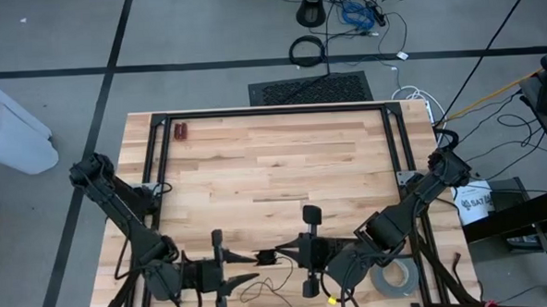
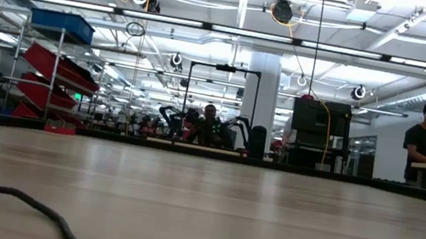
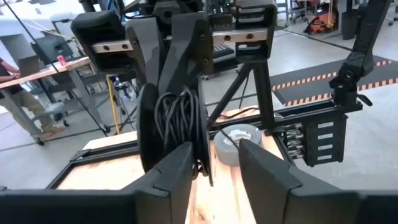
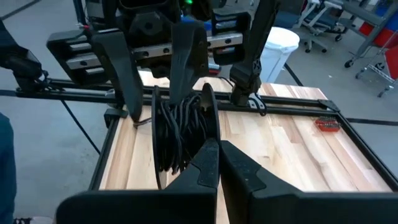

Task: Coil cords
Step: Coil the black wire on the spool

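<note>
Over on the left, the left gripper (image 1: 244, 269) sits near the table's (image 1: 274, 163) six o'clock edge, its fingers (image 3: 177, 171) apart with a clear gap, flanking the bundle rather than squeezing it, so it looks like a guide or a waiting receiver. Between the two arms hangs the cord (image 3: 179, 121), wound into a tight black bundle. From the three o'clock side the right gripper (image 1: 287, 253) comes in with fingers pressed together, pinched on the bundle's edge, presumably to keep the loops from springing loose. A free strand (image 1: 270, 288) trails toward the table's edge. Further right, at five o'clock, the grey tape roll (image 1: 394, 279) lies flat.
</note>
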Action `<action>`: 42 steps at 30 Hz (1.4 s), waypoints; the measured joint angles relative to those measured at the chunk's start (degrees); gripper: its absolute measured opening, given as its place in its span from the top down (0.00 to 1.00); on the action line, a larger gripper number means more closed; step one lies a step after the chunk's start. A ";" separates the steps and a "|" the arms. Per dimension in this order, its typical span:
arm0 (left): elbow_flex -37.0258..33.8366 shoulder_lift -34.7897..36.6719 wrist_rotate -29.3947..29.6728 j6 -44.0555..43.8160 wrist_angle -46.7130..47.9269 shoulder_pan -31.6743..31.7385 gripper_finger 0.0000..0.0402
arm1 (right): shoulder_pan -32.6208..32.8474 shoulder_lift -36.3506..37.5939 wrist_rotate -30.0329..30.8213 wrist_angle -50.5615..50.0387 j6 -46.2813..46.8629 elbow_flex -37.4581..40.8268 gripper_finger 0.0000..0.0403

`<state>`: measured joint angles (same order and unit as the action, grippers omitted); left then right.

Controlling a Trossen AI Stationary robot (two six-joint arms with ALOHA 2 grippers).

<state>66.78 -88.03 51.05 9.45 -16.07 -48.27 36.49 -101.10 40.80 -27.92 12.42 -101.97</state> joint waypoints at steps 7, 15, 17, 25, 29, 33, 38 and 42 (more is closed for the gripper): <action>0.00 0.00 4.64 0.07 -0.05 0.02 0.90 | -0.08 0.00 0.30 0.33 -0.28 0.00 1.00; 0.00 0.00 7.42 1.04 0.08 0.52 0.98 | -0.22 0.07 0.81 -0.05 -1.00 -0.02 1.00; 0.00 -0.02 7.71 1.67 0.08 0.52 0.99 | -0.22 0.07 0.73 -0.37 -1.19 -0.02 1.00; 0.00 -0.02 8.49 1.56 -0.24 0.54 0.99 | 0.23 1.05 1.37 -0.72 -3.33 -0.02 0.90; 0.00 0.37 9.42 1.38 -0.09 -0.15 0.99 | 1.16 2.26 3.84 -2.00 -2.92 -0.02 0.82; 0.00 1.64 9.19 1.38 0.15 -1.23 0.99 | 2.87 2.89 7.38 -3.75 -2.65 -0.02 0.76; 0.00 3.25 8.87 1.40 2.42 -2.80 1.00 | 5.97 2.72 8.93 -7.23 4.63 -0.06 0.74; 0.00 4.28 8.42 2.22 5.60 -3.85 1.00 | 8.83 -0.77 9.90 -9.01 12.59 -0.09 0.74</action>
<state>66.78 -83.74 59.46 11.67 -10.47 -52.12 45.33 -101.87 50.70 -36.93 25.01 -102.06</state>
